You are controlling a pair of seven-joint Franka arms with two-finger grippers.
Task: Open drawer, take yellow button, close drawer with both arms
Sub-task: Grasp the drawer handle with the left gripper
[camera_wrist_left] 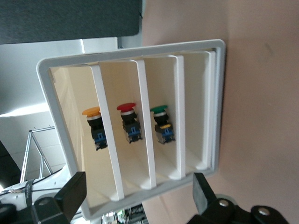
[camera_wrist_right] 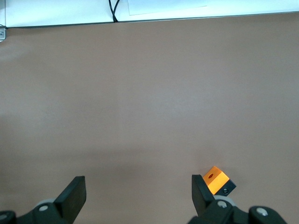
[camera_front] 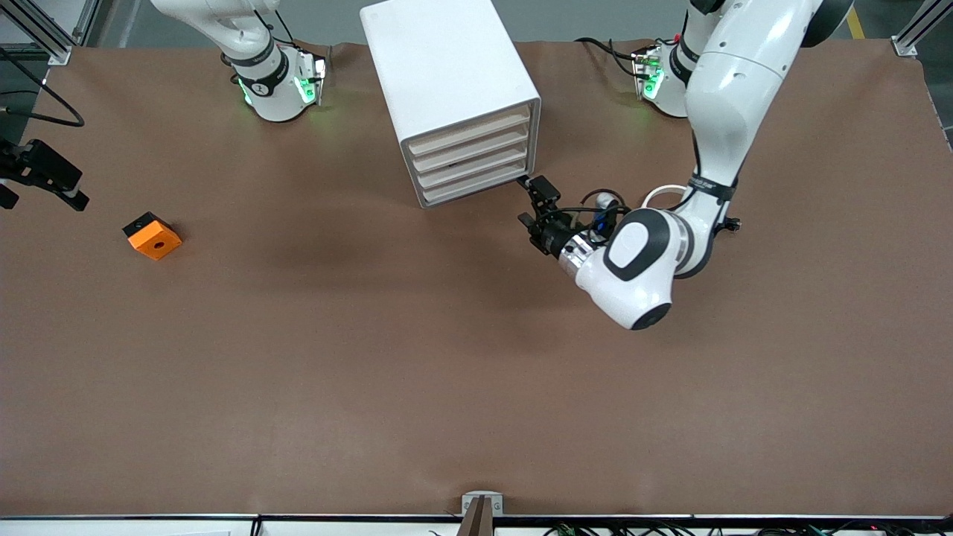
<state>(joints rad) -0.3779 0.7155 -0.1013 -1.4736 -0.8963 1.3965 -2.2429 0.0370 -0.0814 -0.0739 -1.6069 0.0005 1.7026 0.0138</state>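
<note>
The white cabinet [camera_front: 447,67] stands at the robots' end of the table with all its drawers pushed in. The top drawer [camera_front: 470,134] shows in the left wrist view as a low white front [camera_wrist_left: 105,140]. Above that front, inside, is the orange-capped button [camera_wrist_left: 93,125]. My left gripper [camera_front: 531,201] hangs open just in front of the cabinet's lower corner toward the left arm's end, its fingers [camera_wrist_left: 71,193] with nothing between them. My right gripper [camera_front: 41,195] hovers open and empty over the right arm's end of the table, beside the orange block.
An orange square block with a hole [camera_front: 153,237] [camera_wrist_right: 216,179] lies toward the right arm's end. A red-capped button [camera_wrist_left: 127,122] and a green-capped one [camera_wrist_left: 161,123] sit in the second and third drawers. The table's near edge [camera_wrist_right: 154,18] shows in the right wrist view.
</note>
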